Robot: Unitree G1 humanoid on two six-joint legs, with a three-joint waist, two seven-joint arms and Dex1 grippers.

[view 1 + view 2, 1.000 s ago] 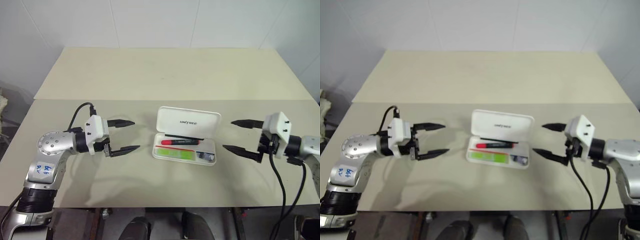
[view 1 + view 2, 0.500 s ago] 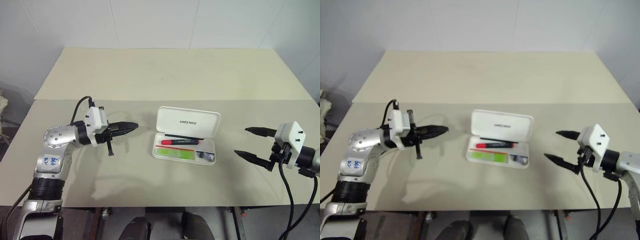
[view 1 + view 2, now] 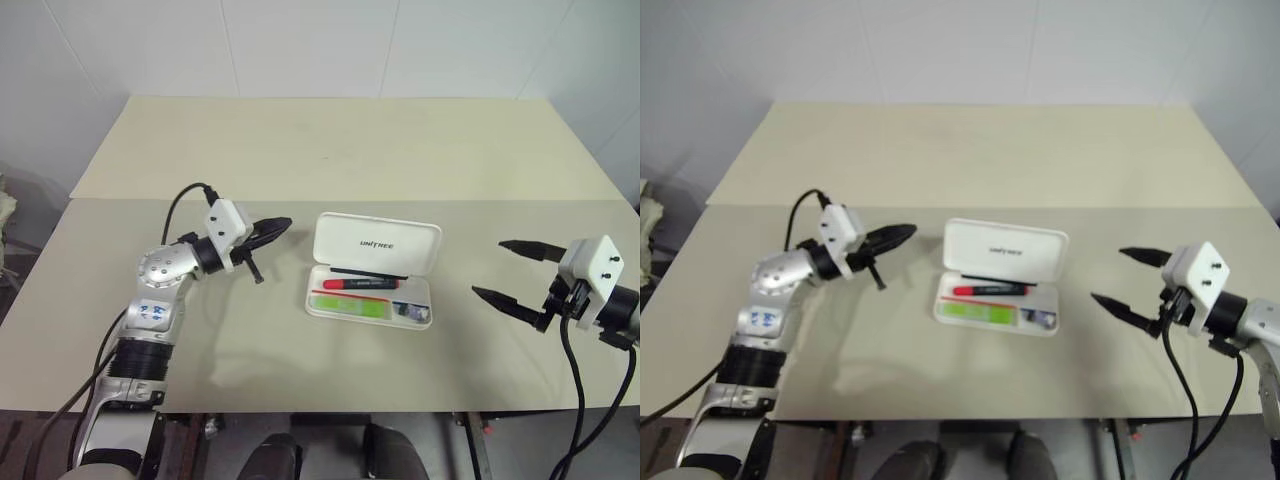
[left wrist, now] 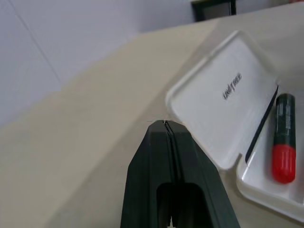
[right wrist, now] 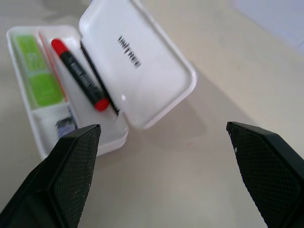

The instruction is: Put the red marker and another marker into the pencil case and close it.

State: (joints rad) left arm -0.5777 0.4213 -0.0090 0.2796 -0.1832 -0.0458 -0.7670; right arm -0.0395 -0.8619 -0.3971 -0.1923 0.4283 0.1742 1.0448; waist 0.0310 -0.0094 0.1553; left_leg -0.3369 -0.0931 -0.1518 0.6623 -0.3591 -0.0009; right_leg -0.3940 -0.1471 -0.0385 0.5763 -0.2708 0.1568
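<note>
Both markers are in, so with your left claw (image 3: 278,226) pinched together and empty, right claw (image 3: 508,270) spread apart, a hard lid (image 3: 376,243) poke could skid the pencil case (image 3: 368,296).

white case (image 3: 376,245); red-black marker (image 3: 359,284)

Counter (image 3: 330,150): pale beige surface, with a seam running from 9 to 3 o'clock across it. One item rests directly on it: the pencil case (image 3: 370,270), white, near centre, its lid raised toward 12 o'clock.
</note>
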